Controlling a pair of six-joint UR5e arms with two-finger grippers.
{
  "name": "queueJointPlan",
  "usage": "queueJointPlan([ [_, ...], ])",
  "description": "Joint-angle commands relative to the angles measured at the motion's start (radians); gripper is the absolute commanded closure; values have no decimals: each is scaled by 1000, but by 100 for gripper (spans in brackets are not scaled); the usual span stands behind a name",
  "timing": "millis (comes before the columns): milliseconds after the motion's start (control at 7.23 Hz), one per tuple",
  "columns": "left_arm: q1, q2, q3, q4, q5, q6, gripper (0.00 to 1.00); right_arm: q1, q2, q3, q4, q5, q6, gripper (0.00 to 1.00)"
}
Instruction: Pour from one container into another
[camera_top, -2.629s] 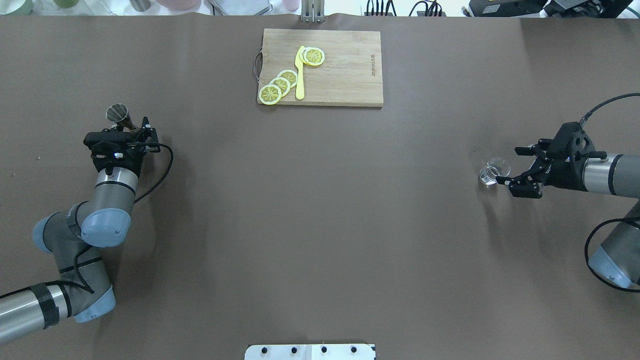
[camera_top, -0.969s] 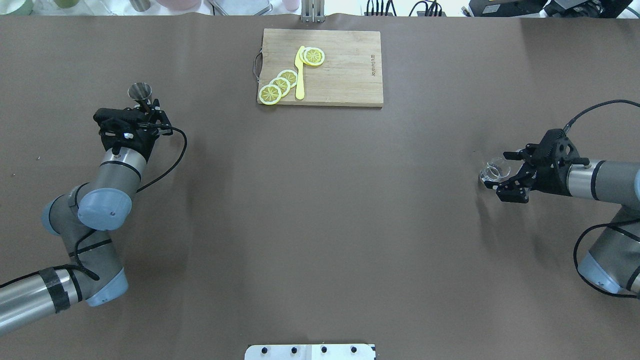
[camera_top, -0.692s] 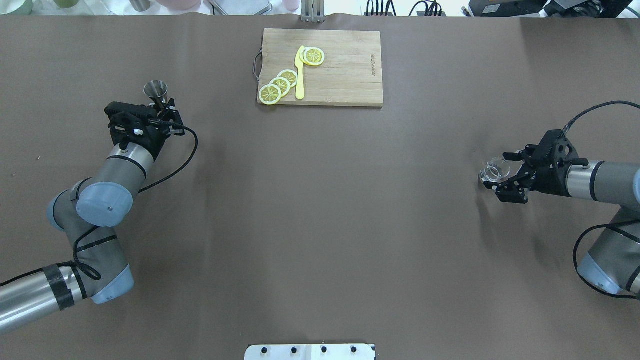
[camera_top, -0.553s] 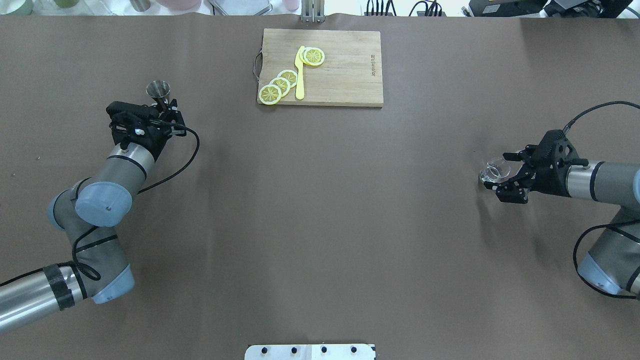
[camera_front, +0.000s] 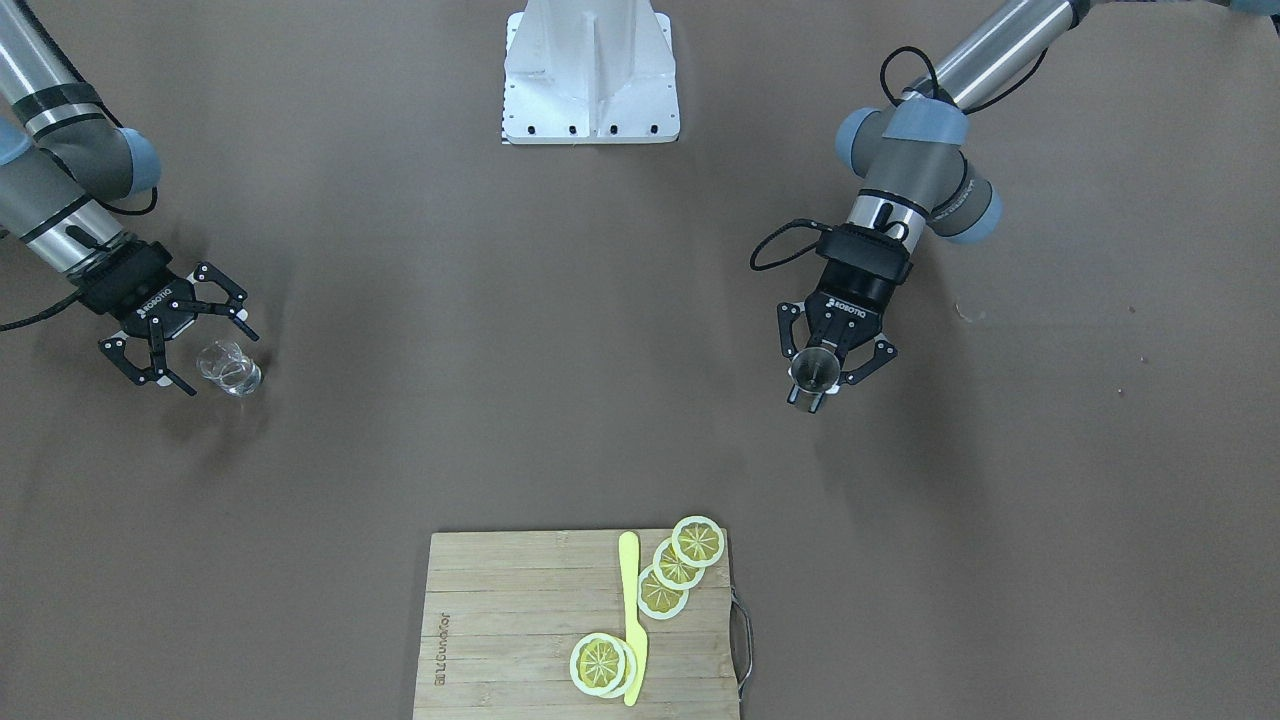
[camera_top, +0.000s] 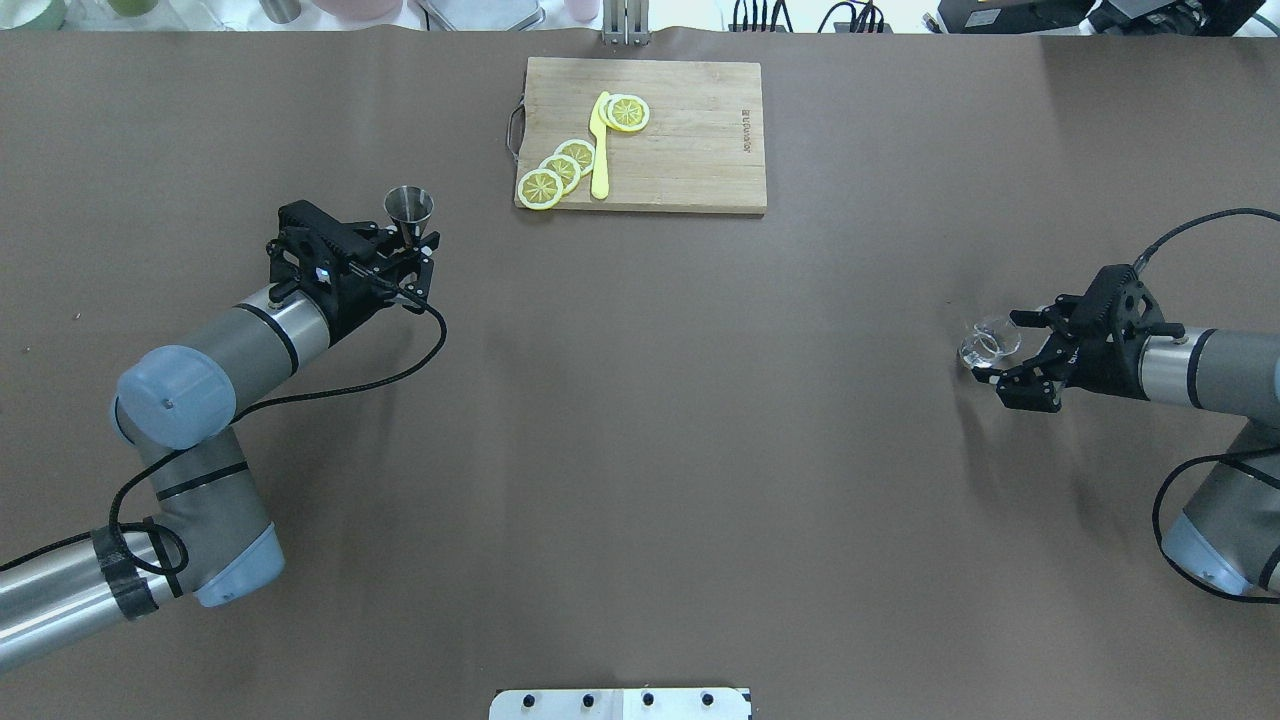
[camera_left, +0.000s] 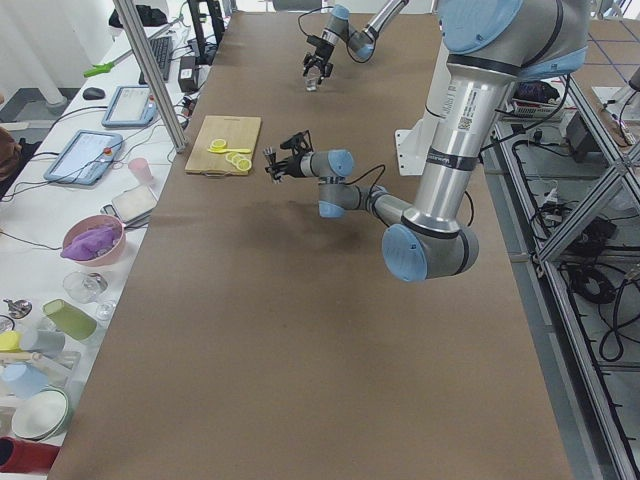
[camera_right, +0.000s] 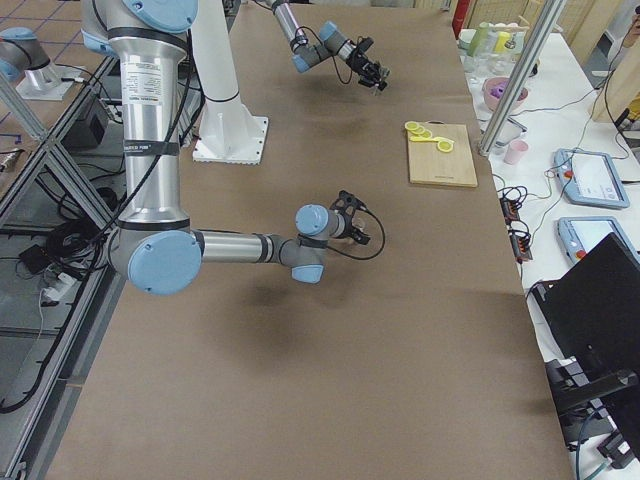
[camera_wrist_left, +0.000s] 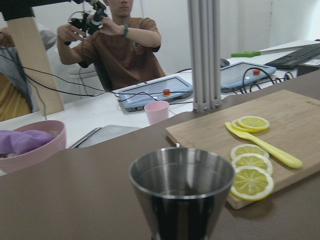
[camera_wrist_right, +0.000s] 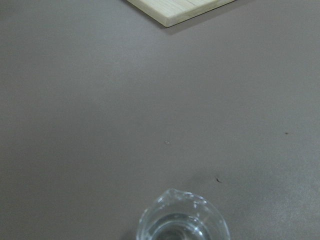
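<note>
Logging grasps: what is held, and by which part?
Left gripper holds the steel jigger below its upper cone. Right gripper, open at the glass cup, holds nothing.

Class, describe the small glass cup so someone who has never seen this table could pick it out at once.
On the brown table, go to the robot's right-hand end, where the right gripper hangs open. At its fingertips stands a small glass cup: clear with a pouring lip, unlike the grey metal jigger in the left gripper.

Bright, even light from above; soft, faint shadows on the table (camera_top: 640, 450). Wrist views slightly soft; jigger (camera_wrist_left: 182, 195) rim glints.
</note>
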Motion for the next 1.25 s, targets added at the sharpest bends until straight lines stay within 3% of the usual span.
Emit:
queueJointPlan([
  [0, 14, 0, -43, -15, -41, 84, 100, -2, -2, -3, 4, -10, 1, 10],
  [415, 99, -6, -70, -100, -61, -36, 100, -11, -2, -5, 4, -27, 1, 10],
  [553, 106, -9, -81, -108, -139, -116, 100, -13, -2, -5, 4, -33, 1, 10],
  [692, 104, -21, -78, -108, -194, -89, 100, -16, 0, -5, 4, -36, 3, 10],
  [969, 100, -38, -86, -95, -210, 86, 100, -19, 6, -5, 4, -43, 3, 10],
  [1107, 95, -54, -96, -39, -274, 94, 100, -20, 7, -5, 3, -43, 3, 10],
])
